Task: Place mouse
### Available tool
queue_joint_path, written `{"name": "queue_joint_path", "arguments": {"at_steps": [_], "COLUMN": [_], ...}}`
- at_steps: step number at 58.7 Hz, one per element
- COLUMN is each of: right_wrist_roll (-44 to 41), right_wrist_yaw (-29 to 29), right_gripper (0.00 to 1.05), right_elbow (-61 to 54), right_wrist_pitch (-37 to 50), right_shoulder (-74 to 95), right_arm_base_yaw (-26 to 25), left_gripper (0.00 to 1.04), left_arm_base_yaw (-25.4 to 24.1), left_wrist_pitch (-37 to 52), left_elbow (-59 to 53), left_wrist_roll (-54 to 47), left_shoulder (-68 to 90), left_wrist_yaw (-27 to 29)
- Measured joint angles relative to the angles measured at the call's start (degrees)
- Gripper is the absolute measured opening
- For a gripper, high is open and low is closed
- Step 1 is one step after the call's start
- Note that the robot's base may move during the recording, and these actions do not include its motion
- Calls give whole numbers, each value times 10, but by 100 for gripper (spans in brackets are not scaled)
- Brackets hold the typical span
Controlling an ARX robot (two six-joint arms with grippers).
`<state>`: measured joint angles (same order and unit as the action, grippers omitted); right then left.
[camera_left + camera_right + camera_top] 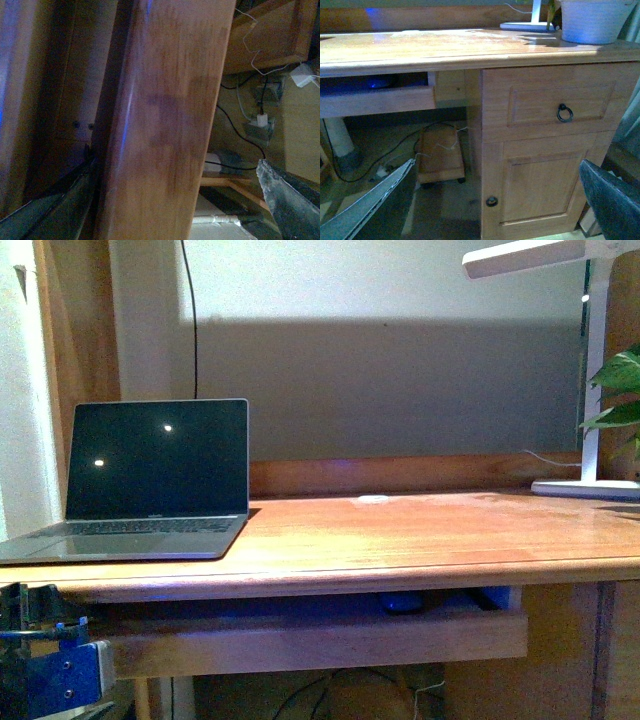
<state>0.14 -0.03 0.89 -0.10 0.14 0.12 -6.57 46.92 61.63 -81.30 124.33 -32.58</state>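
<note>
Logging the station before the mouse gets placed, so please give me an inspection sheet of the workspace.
Surface: wooden desk, glossy; pull-out tray beneath.
Job's things: mouse lies in the tray, unheld.
Clutter: open laptop, white disc, lamp base, plant pot.
Claws: left claw open, wooden board between its fingers; right claw open, empty.
Cables: black cable on wall; charger with cords under desk.
Surroundings: cabinet door, ring-pull drawer.
</note>
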Motion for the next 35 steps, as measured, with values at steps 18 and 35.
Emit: {"name": "queue_joint_path", "arguments": {"at_steps": [18,35], "right_wrist_roll": [0,0], "right_wrist_yaw": [0,0], "right_gripper": [97,97], "right_elbow": [0,0], "right_wrist_pitch": [0,0], "right_shoulder": [0,0], "right_arm_base_yaw": [0,0], "left_gripper": [97,97], "left_arm_base_yaw": [-3,11], "left_wrist_pitch": [-22,-177], "left_elbow": [44,37], "left_wrist_roll": [-26,7], "left_shoulder": [32,-28], "left_wrist_yaw": [-11,26]}}
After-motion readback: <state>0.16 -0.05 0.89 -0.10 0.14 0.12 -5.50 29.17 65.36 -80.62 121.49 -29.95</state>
